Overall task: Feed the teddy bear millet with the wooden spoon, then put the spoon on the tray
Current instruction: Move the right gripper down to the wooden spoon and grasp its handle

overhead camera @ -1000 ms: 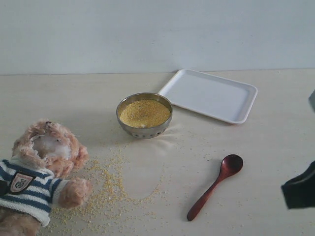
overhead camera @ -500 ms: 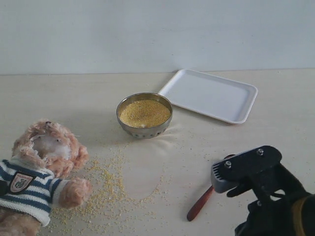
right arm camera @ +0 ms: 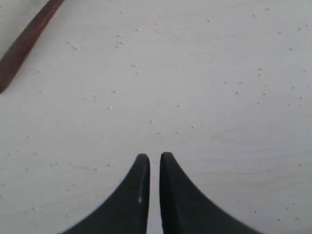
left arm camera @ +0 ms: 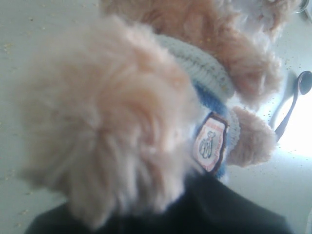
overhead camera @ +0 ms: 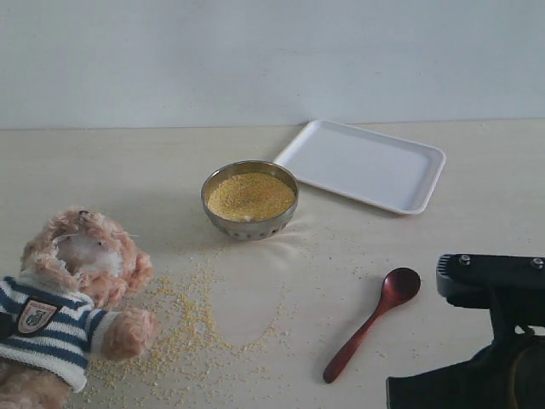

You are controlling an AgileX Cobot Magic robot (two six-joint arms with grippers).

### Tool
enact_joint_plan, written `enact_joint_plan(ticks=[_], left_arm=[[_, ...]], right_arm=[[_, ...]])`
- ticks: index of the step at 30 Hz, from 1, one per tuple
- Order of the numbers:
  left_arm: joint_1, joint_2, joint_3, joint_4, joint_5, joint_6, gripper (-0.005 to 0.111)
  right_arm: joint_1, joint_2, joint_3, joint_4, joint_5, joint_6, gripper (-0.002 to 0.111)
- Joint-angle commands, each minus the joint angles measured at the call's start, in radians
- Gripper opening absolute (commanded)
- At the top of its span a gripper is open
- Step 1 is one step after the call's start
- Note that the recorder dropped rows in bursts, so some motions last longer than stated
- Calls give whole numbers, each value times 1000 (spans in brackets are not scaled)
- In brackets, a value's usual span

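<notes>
Hovering by the wooden spoon, right gripper pressed together, seemingly empty; left gripper unreadable

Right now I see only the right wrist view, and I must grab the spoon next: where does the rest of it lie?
Observer: The wooden spoon lies flat on the table, its oval bowl end toward the tray.
Operator: Any millet in it?
Observer: It looks empty; the millet is heaped in the steel bowl beyond it.
Operator: And the bear?
Observer: The teddy bear is on the left arm's side, loose grains scattered beside it.
</notes>
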Motion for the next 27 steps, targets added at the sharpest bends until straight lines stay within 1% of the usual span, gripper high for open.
enact_joint_plan(ticks=[1,7,9,12,13,15,17,19,20,21,24,27], left_arm=[[3,-3,4,-14,8,7,5],[3,-3,4,-14,4,7,5],[3,-3,4,-14,-1,7,5],[3,-3,4,-14,-8,7,5],[3,-3,4,-14,-10,7,5],[3,-3,4,-14,-10,7,5],[3,-3,4,-14,-10,7,5],[3,-3,4,-14,-10,7,5],[3,-3,4,-14,-10,7,5],[3,-3,4,-14,-10,7,5],[3,-3,4,-14,-10,7,5],[3,-3,4,-14,-10,7,5]], right_arm=[[13,20,4,-63,34,224,9],[193,28,4,-266,65,537,9],[212,50,-7,-302,70,584,9],[209,141,-67,-333,79,554,10],[209,167,-85,-343,77,552,12],[208,212,-125,-352,77,557,23],[208,256,-166,-367,75,584,39],[186,294,-197,-360,46,598,52],[173,310,-205,-354,23,596,54],[159,323,-212,-346,-5,596,56],[114,364,-223,-336,-115,594,56],[76,394,-224,-332,-154,592,56]])
